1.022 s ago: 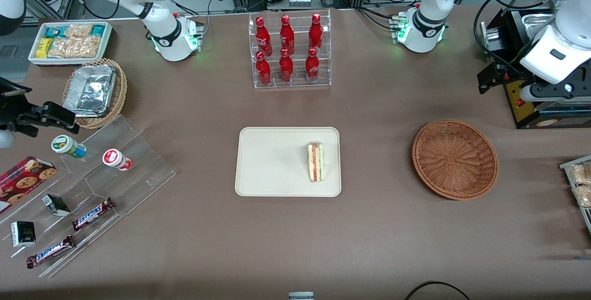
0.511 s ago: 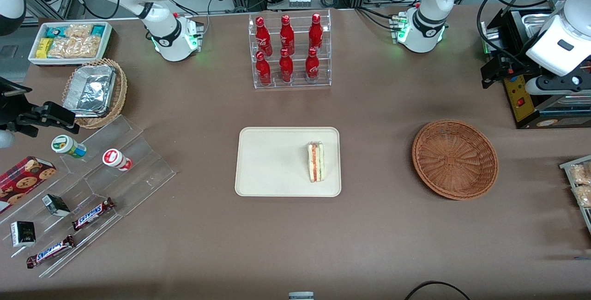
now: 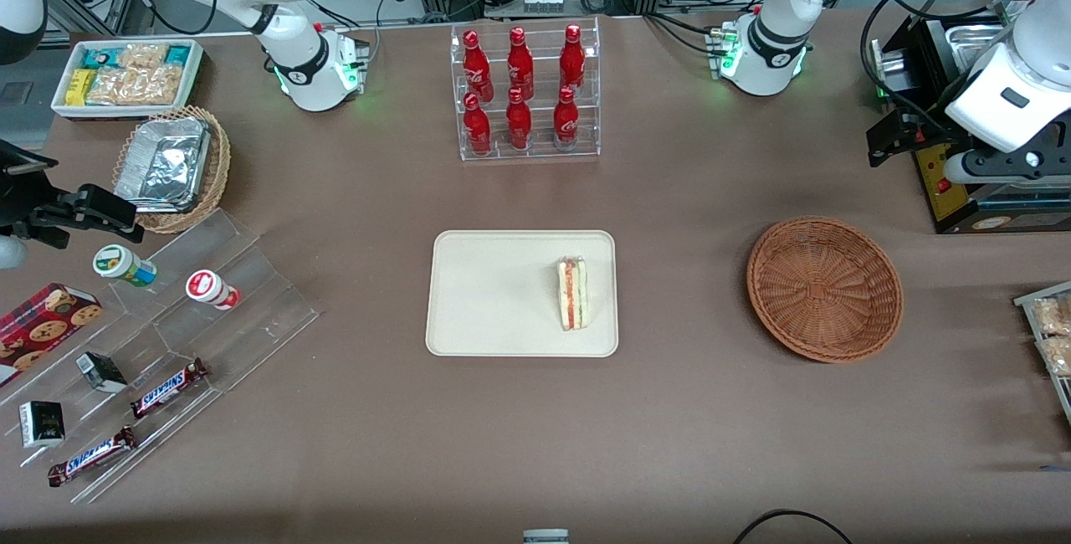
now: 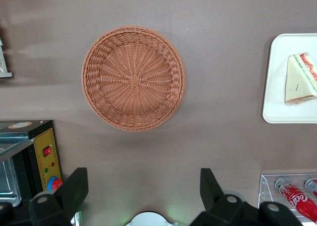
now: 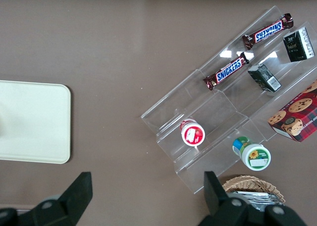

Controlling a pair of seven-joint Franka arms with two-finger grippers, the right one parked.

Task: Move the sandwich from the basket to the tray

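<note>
On the surface [image 3: 669,443], the tray [image 3: 494,310] is seen holding the sandwich [image 3: 573,293]; the basket [image 3: 824,289] is bare. The claw [image 4: 141,198], held wide open and gripping nothing, is raised at the working arm's end; the task is judged complete, so any retreat is best kept high.

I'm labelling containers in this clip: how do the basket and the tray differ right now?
The basket is round, reddish-brown woven wicker; the tray is a flat cream rectangle with rounded corners. The basket holds nothing, while the tray carries the sandwich. Both rest on the brown table. The gripper hangs open above the table, near the basket, holding nothing.
</note>
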